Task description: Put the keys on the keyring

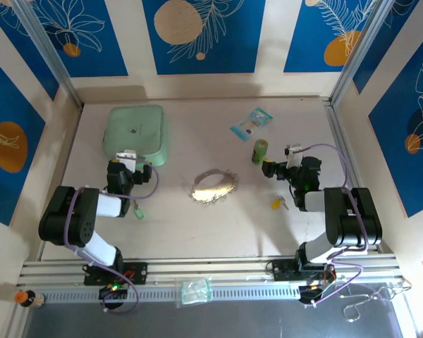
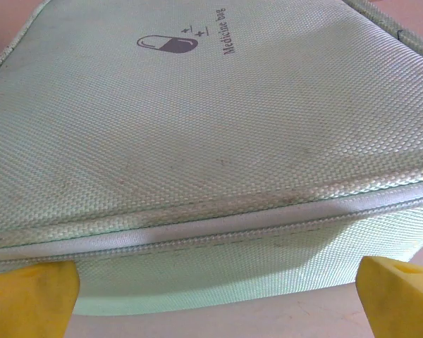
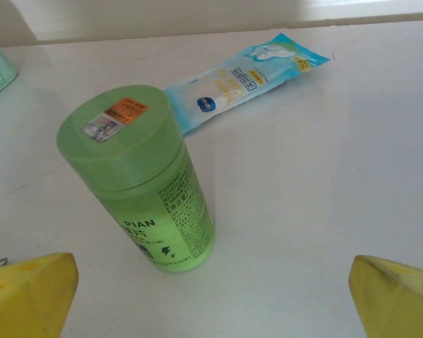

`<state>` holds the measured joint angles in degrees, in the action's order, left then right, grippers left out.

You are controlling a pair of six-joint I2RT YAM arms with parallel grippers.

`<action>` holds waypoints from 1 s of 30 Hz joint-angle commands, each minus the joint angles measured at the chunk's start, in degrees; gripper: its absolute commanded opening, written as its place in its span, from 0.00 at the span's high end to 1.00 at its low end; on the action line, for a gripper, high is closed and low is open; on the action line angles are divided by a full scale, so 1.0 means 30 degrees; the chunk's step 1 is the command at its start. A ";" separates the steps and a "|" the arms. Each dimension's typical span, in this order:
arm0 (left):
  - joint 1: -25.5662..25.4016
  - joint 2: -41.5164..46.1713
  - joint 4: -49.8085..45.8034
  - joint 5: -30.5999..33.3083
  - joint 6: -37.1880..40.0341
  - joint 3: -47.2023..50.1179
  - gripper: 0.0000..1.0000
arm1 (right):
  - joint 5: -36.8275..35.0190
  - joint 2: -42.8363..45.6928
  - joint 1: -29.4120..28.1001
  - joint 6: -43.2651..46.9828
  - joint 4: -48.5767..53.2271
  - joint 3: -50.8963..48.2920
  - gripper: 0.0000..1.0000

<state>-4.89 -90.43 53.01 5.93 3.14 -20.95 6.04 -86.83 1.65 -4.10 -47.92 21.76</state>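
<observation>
Keyring (image 1: 213,187) is lying at ctr of top view on the table (image 1: 176,225). Yellow key (image 1: 276,204) is sitting lower right of it and green key (image 1: 139,213) lower left, both apart from the loop. Left gripper (image 2: 215,299) is gaping wide at medicine bag (image 2: 197,141), upper left. Right gripper (image 3: 213,296) is gaping wide before green bottle (image 3: 137,176), w/ blue sachet (image 3: 240,81) lying behind.
</observation>
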 commanded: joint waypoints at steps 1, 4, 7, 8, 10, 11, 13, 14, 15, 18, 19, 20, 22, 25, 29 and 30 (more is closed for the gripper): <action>0.0046 0.0262 0.0288 -0.0571 0.0098 -0.0136 0.00 | -0.0992 -0.0149 0.0071 -0.0328 0.0363 0.0650 0.01; 0.0046 0.0277 0.0259 -0.0573 0.0097 -0.0162 0.00 | -0.1620 -0.0149 -0.0079 -0.0384 0.0579 0.0741 0.01; 0.0062 0.0266 0.0299 -0.0572 0.0097 -0.0136 0.00 | -0.1634 -0.0150 -0.0081 -0.0391 0.0564 0.0702 0.01; 0.0046 0.0268 0.0310 -0.0572 0.0097 -0.0132 0.00 | -0.1634 -0.0150 -0.0081 -0.0392 0.0585 0.0699 0.01; 0.0046 0.0262 0.0317 -0.0570 0.0097 -0.0109 0.00 | -0.1634 -0.0150 -0.0081 -0.0392 0.0582 0.0721 0.01; 0.0047 0.0262 0.0317 -0.0572 0.0097 -0.0114 0.00 | -0.1645 -0.0164 -0.0081 -0.0392 0.0601 0.0750 0.01; 0.0061 0.0276 0.0288 -0.0572 0.0069 -0.0136 0.00 | -0.1692 -0.0180 -0.0060 -0.0436 0.0696 0.0778 0.01; 0.0061 0.0282 0.0316 -0.0572 0.0072 -0.0136 0.00 | -0.1692 -0.0177 -0.0052 -0.0450 0.0642 0.0800 0.01; 0.0046 0.0262 0.0303 -0.0572 0.0083 -0.0134 0.00 | -0.1692 -0.0177 -0.0052 -0.0450 0.0668 0.0797 0.01; 0.0076 0.0263 0.0224 -0.0599 0.0040 -0.0163 0.00 | -0.1663 -0.0199 -0.0037 -0.0447 0.0673 0.0775 0.01; 0.0101 0.0263 0.0174 -0.0651 0.0010 -0.0194 0.00 | -0.1663 -0.0207 -0.0044 -0.0457 0.0679 0.0781 0.01; 0.0174 0.0262 0.0141 -0.0767 -0.0042 -0.0207 0.00 | -0.1635 -0.0208 -0.0023 -0.0461 0.0662 0.0802 0.01; 0.0193 0.0285 0.0249 -0.0688 -0.0072 -0.0144 0.00 | -0.1658 -0.0157 -0.0023 -0.0476 0.0639 0.0753 0.01; 0.0185 0.0515 0.0921 0.0672 -0.0551 0.0257 0.00 | -0.2132 0.0141 -0.0025 -0.0700 0.0661 0.0726 0.08; 0.0193 0.4005 -0.1103 0.1040 -0.0573 0.0693 0.00 | -0.2631 0.4073 -0.0274 -0.0543 0.5862 0.1917 0.11; 0.0193 0.5144 -0.2560 0.1370 -0.0696 0.0376 0.00 | -0.3271 0.4991 -0.0463 -0.0834 0.7381 0.2429 0.11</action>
<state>-4.75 -82.91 50.00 7.66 2.22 -18.96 -0.25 -79.61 1.26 -5.63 -36.23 24.12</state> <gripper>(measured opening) 0.996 0.887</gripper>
